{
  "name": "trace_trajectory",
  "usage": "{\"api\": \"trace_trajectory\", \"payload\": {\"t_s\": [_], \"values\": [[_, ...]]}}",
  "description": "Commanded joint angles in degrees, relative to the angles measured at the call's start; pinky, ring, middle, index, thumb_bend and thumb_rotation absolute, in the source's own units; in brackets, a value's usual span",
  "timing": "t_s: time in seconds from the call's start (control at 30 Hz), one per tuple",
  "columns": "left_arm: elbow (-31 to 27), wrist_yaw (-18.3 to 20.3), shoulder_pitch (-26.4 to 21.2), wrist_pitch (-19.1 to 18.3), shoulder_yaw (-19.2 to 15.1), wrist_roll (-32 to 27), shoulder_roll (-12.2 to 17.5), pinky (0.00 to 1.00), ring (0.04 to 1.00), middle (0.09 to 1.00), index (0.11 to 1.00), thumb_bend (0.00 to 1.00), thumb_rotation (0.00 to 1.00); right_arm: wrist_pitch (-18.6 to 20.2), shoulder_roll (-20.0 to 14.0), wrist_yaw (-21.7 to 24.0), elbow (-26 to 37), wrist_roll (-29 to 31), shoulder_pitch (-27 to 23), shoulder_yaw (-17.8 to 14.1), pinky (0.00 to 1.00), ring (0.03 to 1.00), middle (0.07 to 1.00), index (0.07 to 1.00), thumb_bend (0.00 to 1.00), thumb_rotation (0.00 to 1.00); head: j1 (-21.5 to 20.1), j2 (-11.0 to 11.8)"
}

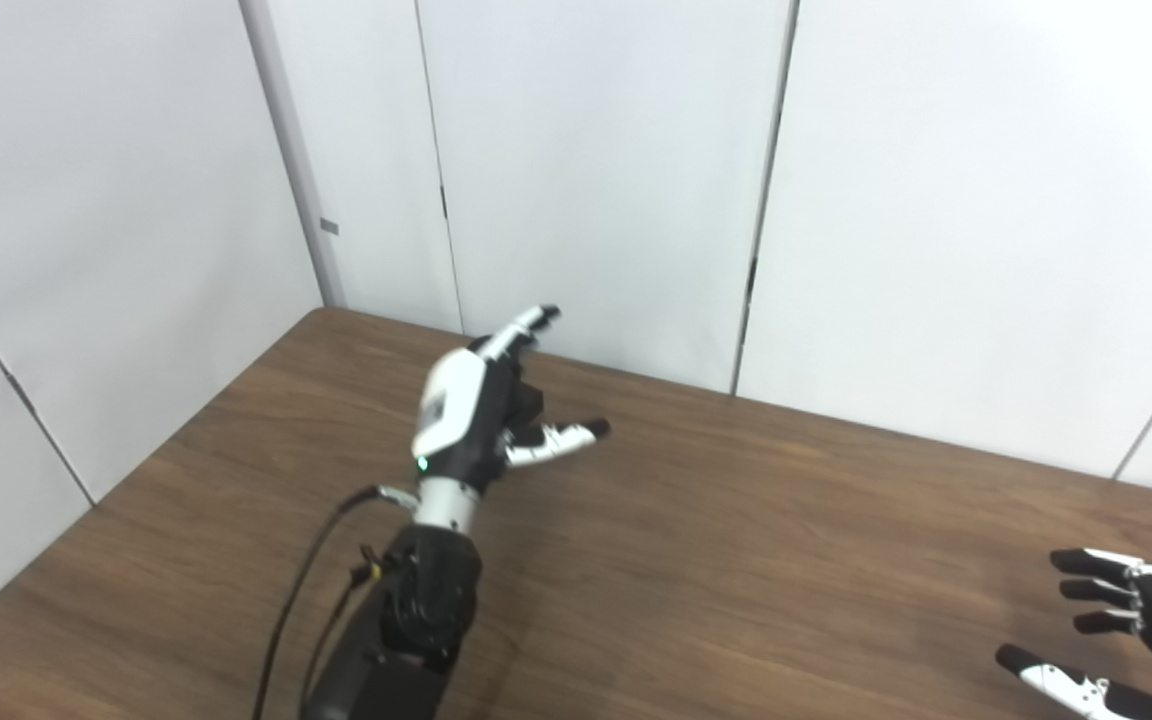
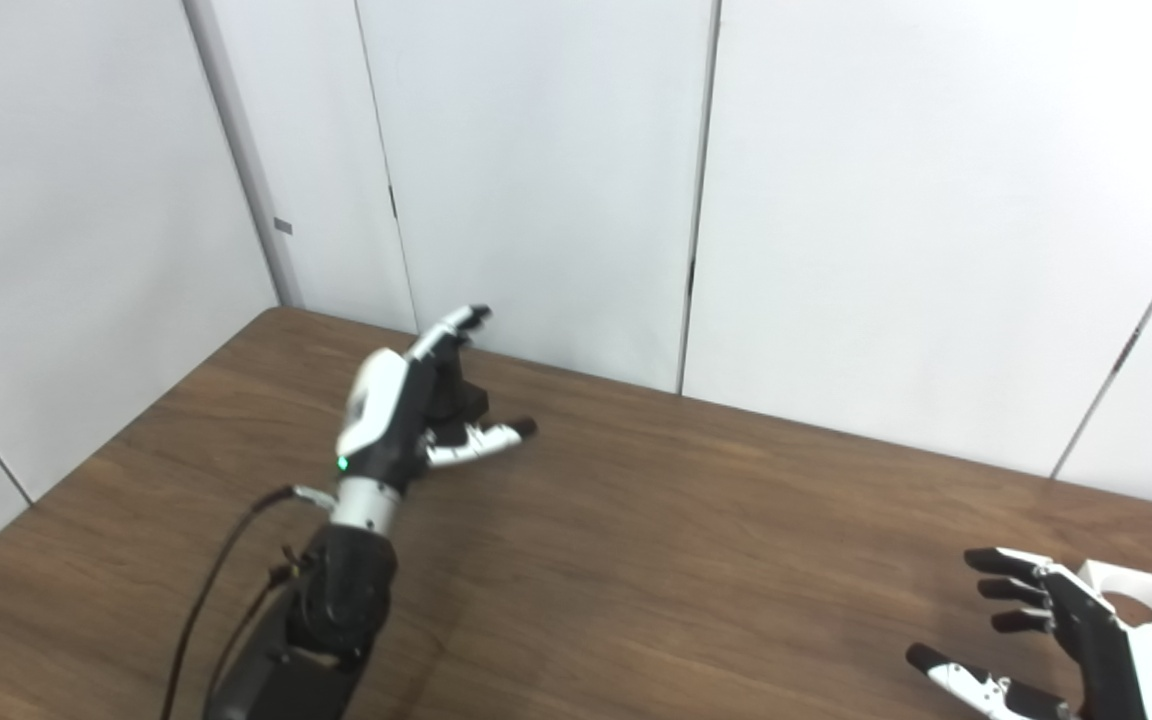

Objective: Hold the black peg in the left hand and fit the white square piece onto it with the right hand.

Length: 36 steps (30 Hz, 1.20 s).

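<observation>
A brown wood-grain counter (image 2: 696, 520) stretches to white wall panels (image 2: 836, 200), both robot arms reaching over it. The left hand (image 1: 491, 400), raised at the far left with fingers and thumb spread, is open and holds nothing; the dark block behind it is the black peg on its stand, resting on the counter beyond the hand. The right hand (image 2: 1056, 630), low at the near right, is released, fingers apart and holding nothing. The white square plastic piece with a round hole (image 2: 1141, 605), seen only in the right eye view, lies flat on the counter just beyond and right of that hand, far nearer it than the left.
</observation>
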<state>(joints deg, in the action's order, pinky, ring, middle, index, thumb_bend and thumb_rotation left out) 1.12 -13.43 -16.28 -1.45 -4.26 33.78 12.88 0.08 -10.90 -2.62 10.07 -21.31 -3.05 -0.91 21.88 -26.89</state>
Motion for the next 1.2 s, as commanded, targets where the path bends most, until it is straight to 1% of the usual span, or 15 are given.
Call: {"api": "trace_trajectory", "payload": {"t_s": [0.0,0.13,0.27,0.33,0.4,0.5,0.63,0.7,0.77,0.83,0.93,1.0,1.03,1.07,1.17], "values": [[-1.5,-2.0,-3.0,-0.1,-0.7,2.0,2.2,0.78,0.891,0.903,0.885,0.85,0.24,-1.5,-0.8,-1.5,1.9,-1.9,-1.6,-0.2,0.52,0.625,0.675,0.638,0.66,0.00,0.1,0.0],[-2.2,-1.1,-3.9,-3.4,-1.4,2.6,4.1,0.81,0.937,0.936,0.899,0.86,0.29,-1.0,-0.6,-1.4,2.0,-2.3,-1.6,-0.5,0.53,0.626,0.678,0.644,0.67,0.00,0.2,-0.1],[-2.9,-1.9,-4.7,-6.6,-1.1,6.4,5.6,0.78,0.946,0.946,0.914,0.90,0.34,-1.1,-0.6,-1.2,2.0,-2.2,-1.7,-0.5,0.54,0.631,0.679,0.649,0.67,0.00,0.3,-0.1],[-3.4,-1.9,-5.1,-8.8,-1.1,7.9,6.0,0.81,0.965,0.962,0.923,0.93,0.36,-1.3,-0.7,-1.2,1.9,-2.1,-1.8,-0.6,0.53,0.629,0.679,0.650,0.67,0.00,0.3,-0.1],[-3.9,-1.4,-5.5,-11.3,-1.1,9.2,6.3,0.83,0.985,0.979,0.923,0.97,0.36,-0.9,-0.6,-1.1,2.2,-2.2,-1.8,-0.5,0.53,0.630,0.680,0.652,0.66,0.00,0.3,-0.1],[-4.4,0.1,-6.2,-15.7,-0.2,13.1,7.6,0.83,0.988,0.990,0.912,1.00,0.40,-0.3,-0.4,-1.0,2.6,-2.4,-1.7,-0.4,0.54,0.633,0.682,0.653,0.66,0.00,0.6,-0.3],[-4.5,3.6,-7.2,-21.3,1.2,16.6,9.3,0.89,0.999,0.997,0.896,1.00,0.47,-0.7,-0.2,-1.1,2.5,-2.5,-1.8,-0.3,0.53,0.634,0.683,0.653,0.66,0.00,0.7,-0.3],[-3.7,4.2,-7.8,-22.9,1.6,17.6,9.9,0.88,0.997,0.994,0.872,1.00,0.48,-0.3,-0.1,-1.0,2.7,-2.7,-1.8,-0.3,0.53,0.631,0.680,0.652,0.66,0.00,0.7,-0.3],[-3.0,5.0,-8.3,-24.2,1.9,18.0,10.6,0.86,1.000,0.993,0.846,1.00,0.50,0.3,0.0,-0.8,3.1,-2.6,-1.8,-0.4,0.54,0.632,0.678,0.651,0.64,0.00,0.7,-0.4],[-2.3,6.4,-8.8,-25.1,2.3,18.8,11.3,0.84,1.000,0.996,0.821,1.00,0.55,0.5,0.1,-0.8,3.2,-2.3,-1.8,-0.4,0.54,0.635,0.680,0.653,0.63,0.00,0.7,-0.4],[-0.2,7.9,-9.5,-25.4,3.1,20.4,12.3,0.81,0.996,0.993,0.800,1.00,0.62,0.5,0.0,-0.7,3.2,-2.3,-1.9,-0.3,0.54,0.636,0.681,0.650,0.62,0.00,0.7,-0.4],[0.9,8.9,-9.9,-25.4,3.3,20.9,12.7,0.81,1.000,0.998,0.798,1.00,0.64,0.3,-0.1,-0.8,3.1,-2.2,-1.9,-0.3,0.55,0.637,0.679,0.645,0.61,0.00,0.7,-0.4],[1.6,10.2,-10.2,-25.4,3.4,21.4,13.0,0.81,1.000,0.998,0.797,1.00,0.64,0.4,-0.1,-0.7,3.3,-2.2,-1.8,-0.3,0.55,0.638,0.678,0.643,0.60,0.00,0.8,-0.7],[2.1,11.7,-10.5,-25.4,3.3,22.0,13.1,0.83,1.000,1.000,0.802,1.00,0.66,0.4,-0.1,-0.7,3.5,-2.2,-1.8,-0.3,0.56,0.638,0.677,0.639,0.59,0.00,0.8,-0.7],[3.6,15.4,-11.3,-25.5,3.3,23.0,13.5,0.89,1.000,1.000,0.809,1.00,0.65,0.6,0.0,-0.6,3.8,-2.3,-1.7,-0.3,0.56,0.637,0.676,0.636,0.59,0.00,0.8,-1.0]]}}
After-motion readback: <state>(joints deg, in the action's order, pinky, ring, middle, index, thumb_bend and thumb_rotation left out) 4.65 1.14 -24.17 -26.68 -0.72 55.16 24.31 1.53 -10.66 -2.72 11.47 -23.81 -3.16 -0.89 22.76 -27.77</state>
